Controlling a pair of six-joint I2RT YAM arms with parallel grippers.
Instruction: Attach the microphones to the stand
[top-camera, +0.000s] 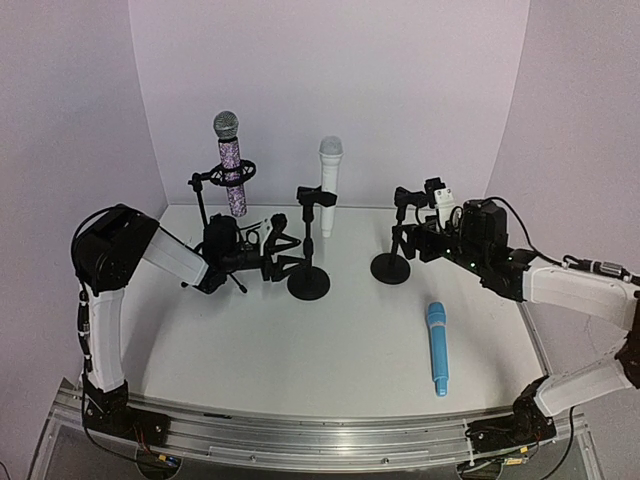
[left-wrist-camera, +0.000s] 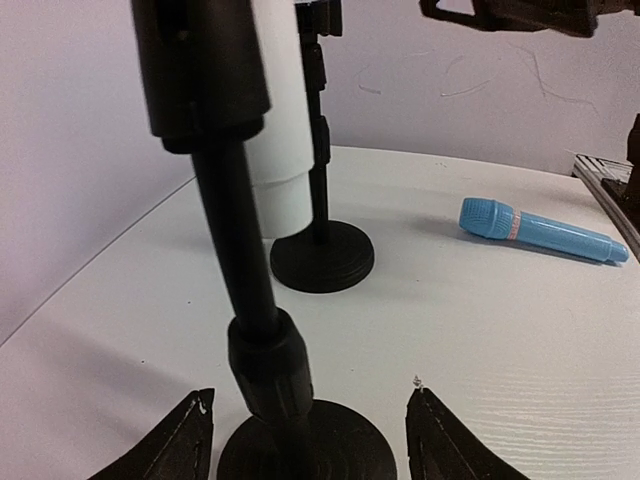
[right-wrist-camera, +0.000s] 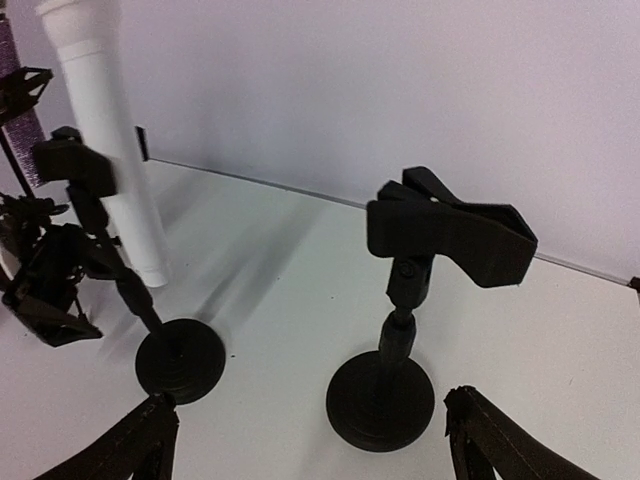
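Top external view is showing all three mics at once. The purple mic (top-camera: 229, 160) is standing upright in the ring mount of the left stand (top-camera: 200, 200). The white mic (top-camera: 329, 185) is sitting upright in the clip of the middle stand (top-camera: 308, 283). The blue mic (top-camera: 437, 348) is lying flat on the table (top-camera: 300, 360), well apart from the stands and near the right arm. The right stand (top-camera: 390, 268) is carrying an empty clip (top-camera: 408, 197). The left claw (top-camera: 280, 255) is hovering at the middle stand's pole and the right claw (top-camera: 405, 238) at the right stand's, but from up here I cannot tell how wide either is gaping.

Left wrist view is showing what the overhead misses: the left claw (left-wrist-camera: 310, 395) is spread wide, its fingers (left-wrist-camera: 185, 440) flanking the middle stand (left-wrist-camera: 250, 300) low on its pole and pinching nothing. The white mic (left-wrist-camera: 280, 150) is hanging just behind that pole, and the blue mic (left-wrist-camera: 540, 230) is lying beyond, while the purple one is falling outside this view.

Right wrist view is showing the right claw (right-wrist-camera: 310, 398) likewise spread, fingers (right-wrist-camera: 130, 450) either side of the right stand (right-wrist-camera: 385, 390), gripping nothing. The empty clip (right-wrist-camera: 450, 235) is sitting close up, with the white mic (right-wrist-camera: 110, 150) and a strip of the purple mic (right-wrist-camera: 28, 150) at the left.
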